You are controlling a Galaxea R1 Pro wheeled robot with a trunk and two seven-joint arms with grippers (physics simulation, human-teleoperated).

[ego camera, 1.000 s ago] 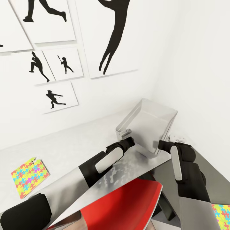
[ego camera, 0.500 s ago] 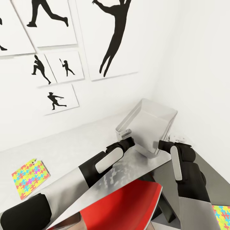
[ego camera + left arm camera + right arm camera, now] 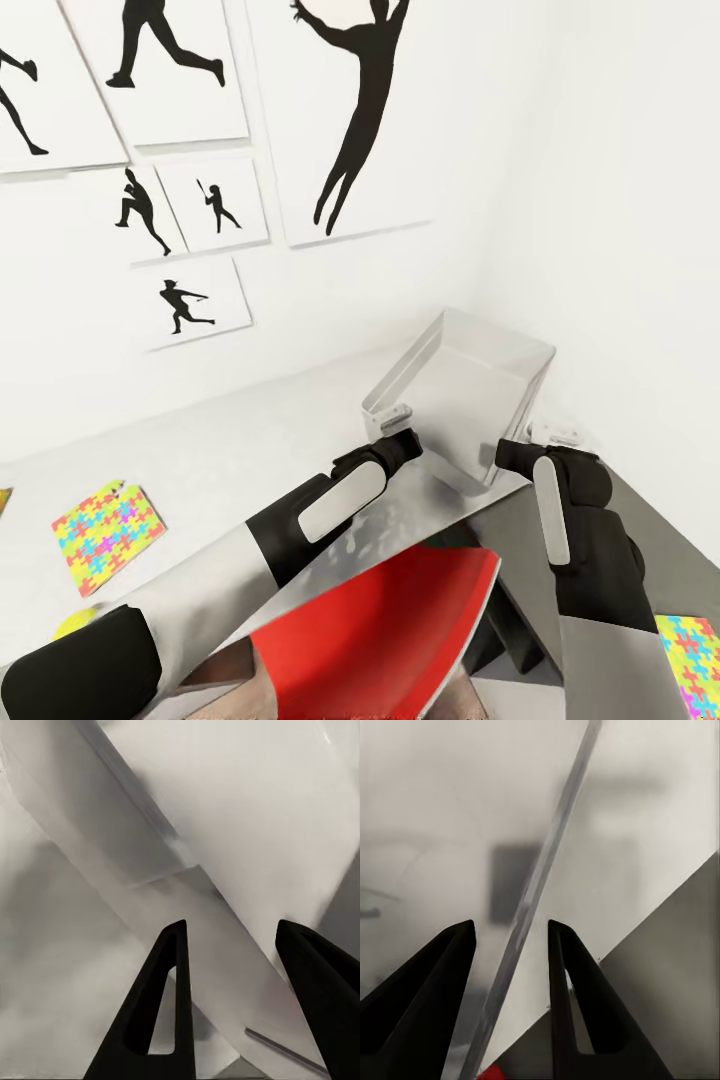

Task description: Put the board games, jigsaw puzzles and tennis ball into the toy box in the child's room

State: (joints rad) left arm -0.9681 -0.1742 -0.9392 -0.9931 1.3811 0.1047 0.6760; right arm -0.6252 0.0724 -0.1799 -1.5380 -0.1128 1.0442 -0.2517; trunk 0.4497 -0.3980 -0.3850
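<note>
The light grey toy box (image 3: 470, 395) hangs tilted over the far right end of the table (image 3: 240, 450), near the room's corner. My left gripper (image 3: 402, 437) is shut on its near-left wall, and in the left wrist view that wall (image 3: 225, 945) runs between the fingers of the gripper (image 3: 234, 926). My right gripper (image 3: 508, 452) is shut on the near-right rim, which in the right wrist view is a thin edge (image 3: 536, 892) between the fingers of the gripper (image 3: 510, 924). One jigsaw puzzle (image 3: 108, 522) lies flat on the table at the left. A second puzzle (image 3: 690, 660) peeks in at the lower right. The tennis ball (image 3: 75, 622) shows beside my left upper arm.
A red chair (image 3: 390, 625) stands under my arms at the table's front edge. White walls close in behind and to the right, with black silhouette posters (image 3: 350, 120) on the back wall. A small white handle tab of the box (image 3: 555, 432) sits by the right wall.
The whole picture has shifted: posters and the left puzzle slid right and up a little, so the camera moved. The box and both grippers kept their places in view.
</note>
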